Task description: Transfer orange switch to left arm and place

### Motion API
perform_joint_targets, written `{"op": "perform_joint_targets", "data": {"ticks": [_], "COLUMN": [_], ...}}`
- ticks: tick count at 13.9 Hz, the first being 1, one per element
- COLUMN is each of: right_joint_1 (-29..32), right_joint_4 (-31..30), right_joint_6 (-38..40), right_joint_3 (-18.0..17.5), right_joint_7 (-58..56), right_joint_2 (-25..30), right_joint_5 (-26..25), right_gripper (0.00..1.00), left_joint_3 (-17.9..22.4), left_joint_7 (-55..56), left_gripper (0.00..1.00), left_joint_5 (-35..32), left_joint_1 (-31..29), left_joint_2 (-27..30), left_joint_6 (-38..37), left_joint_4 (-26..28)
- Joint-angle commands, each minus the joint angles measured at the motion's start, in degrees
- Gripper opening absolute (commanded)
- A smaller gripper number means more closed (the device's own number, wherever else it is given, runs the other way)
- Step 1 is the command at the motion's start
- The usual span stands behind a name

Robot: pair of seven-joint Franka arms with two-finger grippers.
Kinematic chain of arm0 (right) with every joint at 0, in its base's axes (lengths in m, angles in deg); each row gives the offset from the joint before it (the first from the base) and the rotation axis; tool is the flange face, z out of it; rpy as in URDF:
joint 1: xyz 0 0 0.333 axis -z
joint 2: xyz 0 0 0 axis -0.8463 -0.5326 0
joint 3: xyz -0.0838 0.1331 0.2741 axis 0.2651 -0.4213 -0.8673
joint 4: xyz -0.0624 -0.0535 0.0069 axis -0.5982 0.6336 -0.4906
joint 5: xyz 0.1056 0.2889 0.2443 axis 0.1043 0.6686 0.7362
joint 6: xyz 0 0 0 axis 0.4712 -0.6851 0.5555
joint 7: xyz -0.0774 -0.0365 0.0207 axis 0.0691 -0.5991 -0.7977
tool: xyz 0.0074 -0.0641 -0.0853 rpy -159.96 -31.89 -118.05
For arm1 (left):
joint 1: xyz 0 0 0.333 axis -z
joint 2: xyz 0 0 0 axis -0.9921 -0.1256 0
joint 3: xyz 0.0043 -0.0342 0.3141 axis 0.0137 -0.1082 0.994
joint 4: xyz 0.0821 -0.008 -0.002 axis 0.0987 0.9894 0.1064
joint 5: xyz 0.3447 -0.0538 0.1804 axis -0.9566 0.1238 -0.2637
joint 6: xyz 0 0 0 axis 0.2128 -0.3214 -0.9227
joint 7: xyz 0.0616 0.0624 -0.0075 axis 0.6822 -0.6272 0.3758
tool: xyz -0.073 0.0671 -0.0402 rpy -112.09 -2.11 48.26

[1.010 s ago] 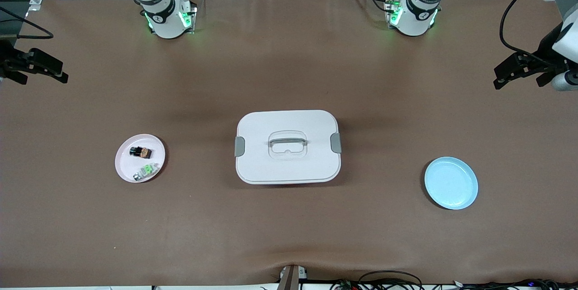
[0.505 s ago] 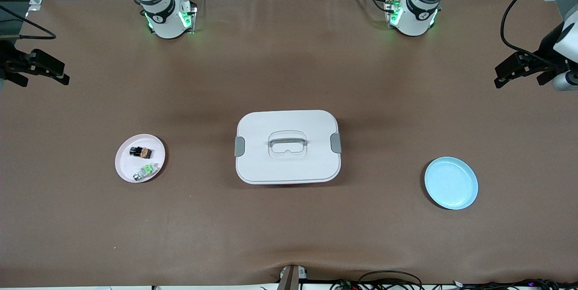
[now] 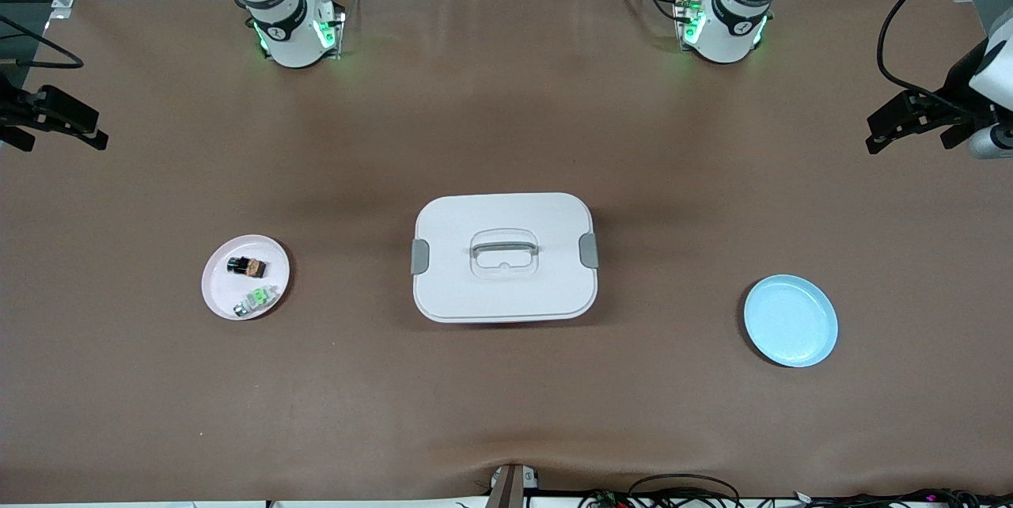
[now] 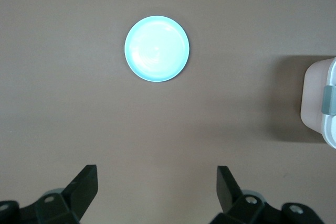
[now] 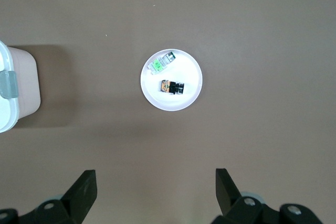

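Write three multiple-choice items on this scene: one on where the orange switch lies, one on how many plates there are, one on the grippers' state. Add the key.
1. The orange switch lies:
A. on the pink plate
B. on the blue plate
C. on the box

2. Plates on the table:
A. one
B. two
C. three

3. The left gripper and right gripper are:
A. both shut
B. both open
C. one holding the switch

Key: 1 A, it sits there beside a silver and green piece. 2 B, one pink, one blue. 3 B, both wrist views show fingers apart and empty.
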Motion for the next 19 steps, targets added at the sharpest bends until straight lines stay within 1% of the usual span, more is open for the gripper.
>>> {"op": "perform_joint_targets", "data": {"ticks": [1,6,8,9,11,13,16,17,19], "right_joint_1": [0.5,1.8,1.7,2.6,4.6,4.8,4.5,4.5,4.5], "right_joint_4": [0.2,0.1,-1.7,-2.0,-1.7,-1.5,-1.8,-2.3,-6.1], "right_joint_6": [0.2,-1.8,-2.2,-3.2,-3.3,-2.6,-3.8,-5.2,-9.9], "right_joint_3": [-0.4,-0.3,-0.3,-0.3,-0.4,-0.4,-0.4,-0.4,-0.4], "right_joint_7": [0.3,-0.6,0.4,0.3,-0.4,-0.4,0.2,0.2,0.3], "right_joint_2": [-0.2,-1.2,-1.4,-1.6,-3.0,-4.8,-7.7,-8.3,-8.2], "right_joint_5": [-0.8,-1.5,-1.2,-1.2,-0.6,-0.6,-0.2,-0.2,-0.2], "right_gripper": [1.00,1.00,1.00,1.00,1.00,1.00,1.00,1.00,1.00], "left_joint_3": [0.0,0.1,0.1,0.0,0.0,0.0,0.1,0.0,0.1], "left_joint_7": [-0.1,-0.5,-0.6,-0.5,-0.7,-0.8,-0.9,-0.9,-1.0], "left_gripper": [1.00,1.00,1.00,1.00,1.00,1.00,1.00,1.00,1.00], "left_joint_5": [0.0,0.0,0.0,0.0,0.0,0.0,0.1,0.1,0.2], "left_joint_1": [0.0,-0.1,-0.1,-0.1,-0.1,-0.1,-0.1,-0.1,-0.1], "left_joint_2": [-0.1,0.0,-0.1,-0.1,0.0,-0.1,-0.1,-0.1,-0.1], "left_joint_6": [-1.1,-1.1,-1.0,-1.1,-1.0,-1.0,-1.1,-1.0,-1.0], "left_joint_4": [-0.8,-0.9,-0.9,-0.9,-0.9,-0.9,-0.9,-1.0,-1.0]}}
